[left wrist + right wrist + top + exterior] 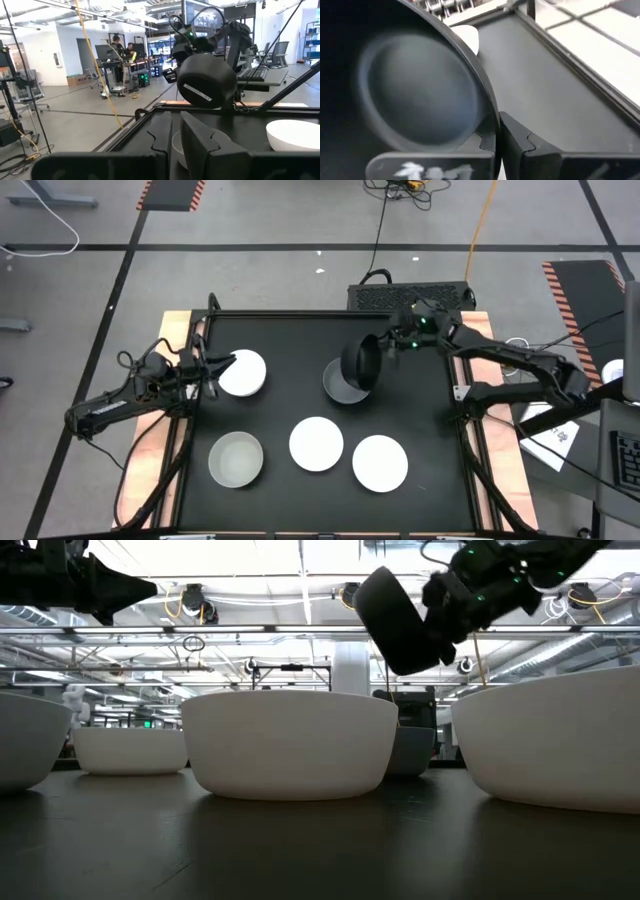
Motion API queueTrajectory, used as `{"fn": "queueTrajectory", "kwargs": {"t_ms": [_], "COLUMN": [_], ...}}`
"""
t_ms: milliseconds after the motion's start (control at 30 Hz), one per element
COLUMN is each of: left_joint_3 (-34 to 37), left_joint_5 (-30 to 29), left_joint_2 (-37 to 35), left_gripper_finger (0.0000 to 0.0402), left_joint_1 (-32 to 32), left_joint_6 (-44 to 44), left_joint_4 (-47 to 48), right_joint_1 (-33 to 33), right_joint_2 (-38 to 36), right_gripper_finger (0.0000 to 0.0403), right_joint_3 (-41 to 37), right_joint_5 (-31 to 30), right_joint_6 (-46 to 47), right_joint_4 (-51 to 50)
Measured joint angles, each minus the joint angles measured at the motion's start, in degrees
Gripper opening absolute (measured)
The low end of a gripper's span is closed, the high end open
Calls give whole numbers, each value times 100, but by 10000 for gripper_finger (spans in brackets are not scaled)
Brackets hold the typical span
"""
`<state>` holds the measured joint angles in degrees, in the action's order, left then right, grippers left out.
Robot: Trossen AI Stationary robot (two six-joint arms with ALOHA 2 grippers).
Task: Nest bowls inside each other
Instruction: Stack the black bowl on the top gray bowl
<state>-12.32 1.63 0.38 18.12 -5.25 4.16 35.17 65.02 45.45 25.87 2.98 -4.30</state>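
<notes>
Holding a black bowl (361, 363) tipped on its side, the right gripper (385, 346) hangs in the air above a grey bowl (341, 387) at the back of the black table (440, 470).

Its fingers are clamped on the black bowl's rim, and the bowl's opening faces that wrist camera. The left gripper (218, 370) sits at the edge of a white bowl (243, 373) at the table's back left; whether its fingers are parted or closed cannot be told. Nearer the front lie a pale grey bowl (236, 459) on the left, a white bowl at the centre (317, 444) and another white bowl (380, 462) just to its right, all apart from each other.
</notes>
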Motion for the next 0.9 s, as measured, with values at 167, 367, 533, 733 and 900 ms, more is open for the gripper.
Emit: {"fn": "queueTrajectory", "kwargs": {"t_ms": [167, 367, 533, 733, 900], "left_joint_3": [1, 0, 0, 0, 0], "left_joint_5": [2, 32, 38, 70, 91], "left_joint_2": [0, -2, 0, 0, 0], "left_gripper_finger": [42, 42, 42, 42, 42], "left_joint_1": [-1, -1, -1, -1, 0], "left_joint_6": [-1, -5, -23, -27, -47], "left_joint_4": [6, 3, 2, -14, -15], "right_joint_1": [-5, -4, -38, -68, -119], "right_joint_2": [416, 1021, 1602, 2313, 2880], "right_gripper_finger": [0, 0, 0, 0, 0], "right_joint_3": [886, 1602, 2154, 3027, 3768], "right_joint_5": [-10, -118, -192, -219, -482], "right_joint_6": [-219, -262, -366, -569, -777], "right_joint_4": [-1331, -2241, -2903, -3697, -4516]}}
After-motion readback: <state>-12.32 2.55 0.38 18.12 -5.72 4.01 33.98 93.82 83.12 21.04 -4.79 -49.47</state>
